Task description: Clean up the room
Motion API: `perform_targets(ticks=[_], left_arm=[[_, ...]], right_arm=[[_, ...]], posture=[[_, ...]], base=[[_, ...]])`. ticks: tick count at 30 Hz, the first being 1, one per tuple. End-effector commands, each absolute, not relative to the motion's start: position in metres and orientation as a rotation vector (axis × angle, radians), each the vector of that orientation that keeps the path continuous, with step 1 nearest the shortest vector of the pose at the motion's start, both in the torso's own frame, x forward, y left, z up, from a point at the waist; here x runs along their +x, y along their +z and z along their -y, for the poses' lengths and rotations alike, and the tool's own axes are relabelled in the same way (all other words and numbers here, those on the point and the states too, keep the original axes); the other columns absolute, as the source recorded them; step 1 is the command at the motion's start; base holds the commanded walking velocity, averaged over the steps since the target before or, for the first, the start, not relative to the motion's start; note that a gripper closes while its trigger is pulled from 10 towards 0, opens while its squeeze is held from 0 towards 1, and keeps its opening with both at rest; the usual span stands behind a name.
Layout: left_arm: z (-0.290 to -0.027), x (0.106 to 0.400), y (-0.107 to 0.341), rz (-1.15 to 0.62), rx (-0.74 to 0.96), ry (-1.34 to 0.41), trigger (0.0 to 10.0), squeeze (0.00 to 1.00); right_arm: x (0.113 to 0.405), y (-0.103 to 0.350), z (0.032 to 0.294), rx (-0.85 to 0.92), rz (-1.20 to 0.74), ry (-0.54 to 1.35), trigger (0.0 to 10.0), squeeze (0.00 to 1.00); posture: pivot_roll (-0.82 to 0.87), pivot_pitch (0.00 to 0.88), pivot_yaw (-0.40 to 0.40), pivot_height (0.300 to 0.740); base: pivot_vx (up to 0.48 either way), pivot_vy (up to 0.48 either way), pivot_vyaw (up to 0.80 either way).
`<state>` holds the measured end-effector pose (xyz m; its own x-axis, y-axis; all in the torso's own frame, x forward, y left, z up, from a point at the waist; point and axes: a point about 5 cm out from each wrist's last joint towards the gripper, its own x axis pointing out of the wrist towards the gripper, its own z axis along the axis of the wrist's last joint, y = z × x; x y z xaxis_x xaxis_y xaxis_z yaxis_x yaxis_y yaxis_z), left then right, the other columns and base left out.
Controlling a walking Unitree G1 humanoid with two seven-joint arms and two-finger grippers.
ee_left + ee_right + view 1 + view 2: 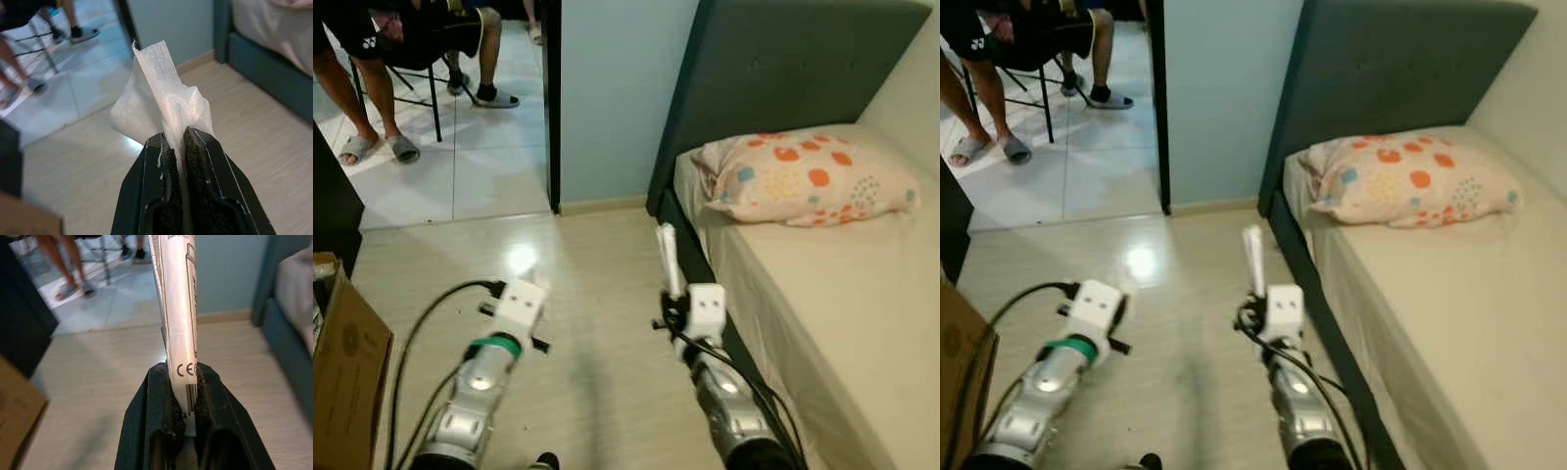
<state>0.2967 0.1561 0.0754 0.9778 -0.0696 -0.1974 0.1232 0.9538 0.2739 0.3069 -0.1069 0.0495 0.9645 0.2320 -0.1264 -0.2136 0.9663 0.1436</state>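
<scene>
Cardboard box [347,372] sitting near left on floor [597,294]. My left gripper [175,147] pinching crumpled white tissue [159,105], held over floor. My right gripper [185,382] clamping white printed wrapper [177,308] upright, just beside bed [842,294]. Spotted pillow [803,178] lying far right. Person's legs [372,88] showing far left by chair [421,73].

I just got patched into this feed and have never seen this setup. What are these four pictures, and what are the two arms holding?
It is a walking humanoid robot in a bedroom. The two wide pictures come from its head, looking down at its silver arms over the pale floor. The two close pictures come from its wrists. The left gripper is shut on a white tissue. The right gripper is shut on a white printed packet. Right of it is a bed with a spotted pillow. A cardboard box sits at left, and people sit beyond the doorway.
</scene>
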Motion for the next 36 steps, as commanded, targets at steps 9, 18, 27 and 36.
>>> perform_targets(ticks=[9, 18, 27, 36], left_arm=[[-0.152, 0.293, 0.067, -0.203, 0.298, -0.117, 10.0, 0.00], [-0.147, 0.295, 0.061, -0.221, 0.288, -0.120, 10.0, 0.00], [-0.141, 0.305, 0.058, -0.225, 0.282, -0.128, 10.0, 0.00], [-0.130, 0.310, 0.057, -0.208, 0.288, -0.157, 10.0, 0.00]], right_arm=[[0.303, 0.042, 0.111, 0.124, -0.173, 0.214, 10.0, 0.00], [0.303, 0.040, 0.119, 0.078, -0.181, 0.204, 10.0, 0.00], [0.311, 0.048, 0.133, 0.059, -0.142, 0.158, 10.0, 0.00], [0.310, 0.049, 0.144, 0.074, -0.127, 0.107, 10.0, 0.00]], posture=[[0.11, 0.000, -0.047, 0.740], [0.08, 0.000, -0.040, 0.740], [0.03, 0.000, -0.032, 0.740], [0.00, 0.000, -0.023, 0.740]], base=[[0.000, 0.000, 0.76], [0.000, 0.000, 0.75], [0.000, 0.000, 0.75], [0.290, 0.000, 0.00]])
